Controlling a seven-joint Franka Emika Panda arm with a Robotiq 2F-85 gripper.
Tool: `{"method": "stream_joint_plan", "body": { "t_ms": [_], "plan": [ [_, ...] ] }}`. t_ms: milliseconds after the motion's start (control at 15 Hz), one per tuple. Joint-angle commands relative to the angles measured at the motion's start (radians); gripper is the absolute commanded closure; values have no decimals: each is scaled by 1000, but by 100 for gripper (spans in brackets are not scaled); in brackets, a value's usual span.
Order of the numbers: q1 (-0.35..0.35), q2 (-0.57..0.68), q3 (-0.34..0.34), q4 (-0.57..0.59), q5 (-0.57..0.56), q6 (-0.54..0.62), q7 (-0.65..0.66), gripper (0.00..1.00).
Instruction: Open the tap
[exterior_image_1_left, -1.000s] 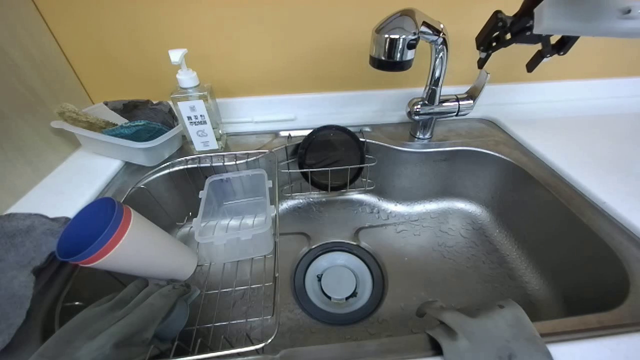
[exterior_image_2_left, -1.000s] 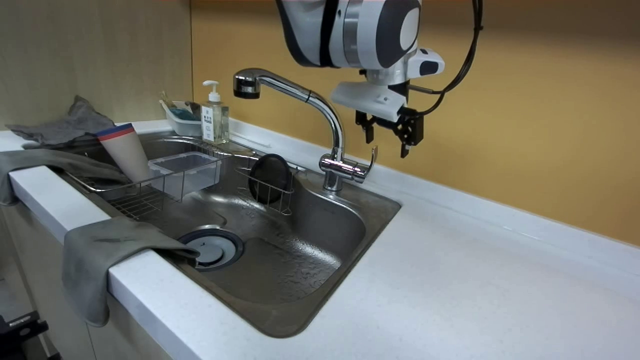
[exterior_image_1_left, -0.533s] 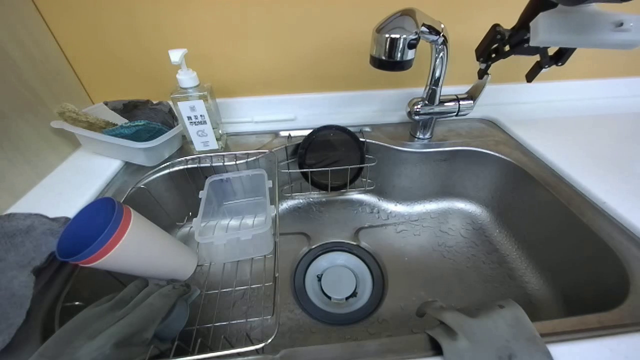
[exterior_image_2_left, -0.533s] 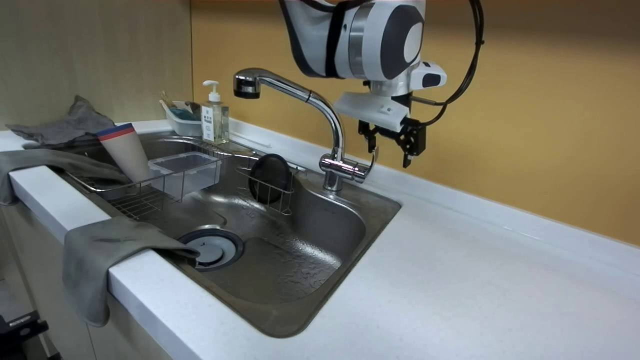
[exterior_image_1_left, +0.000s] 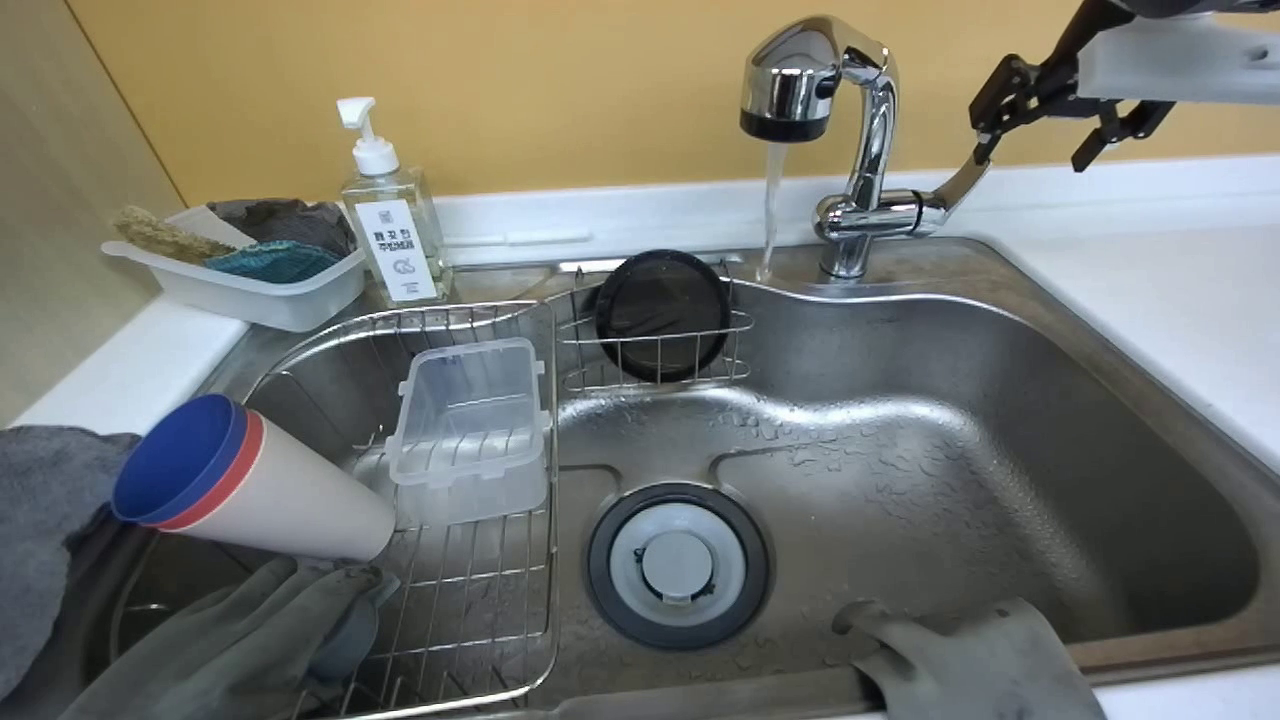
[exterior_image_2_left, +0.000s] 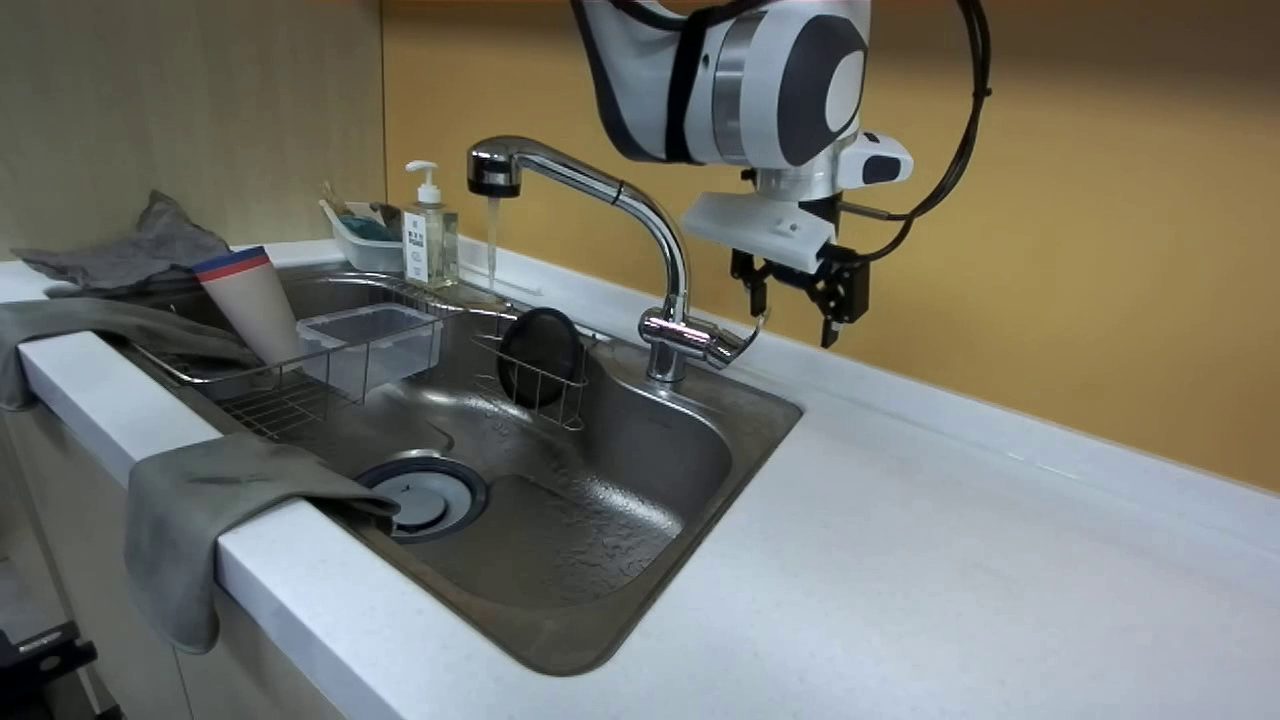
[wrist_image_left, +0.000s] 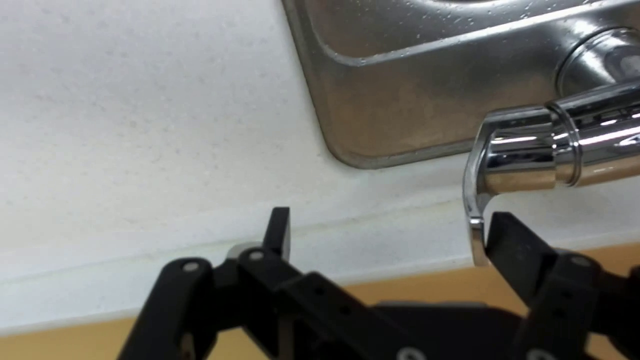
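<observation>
Running off the wrist view's right edge, the chrome kitchen faucet (wrist_image_left: 605, 130) is cropped; in an exterior view, the Franka arm (exterior_image_2_left: 790, 90) is truncated above, its gripper (exterior_image_2_left: 794, 326) pointed down, fingers (wrist_image_left: 520, 250) spread, one against the lever (wrist_image_left: 470, 197).

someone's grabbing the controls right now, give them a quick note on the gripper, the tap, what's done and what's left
Gripper: open, holding nothing; the lever stands between its fingers, right up by one of them, contact hard to confirm.
Tap: at the back of the sink, water running from its spray head.
Done: tap is open.
Remaining: probably just easing the gripper away without nudging the lever.
</observation>
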Motion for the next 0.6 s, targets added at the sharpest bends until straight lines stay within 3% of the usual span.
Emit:
{"method": "stream_joint_plan", "body": {
  "t_ms": [0,533],
  "plan": [
    [-2,10,-36,21,12,-24,26,0],
    [-20,-23,-47,1,44,-34,12,0]
  ]
}}
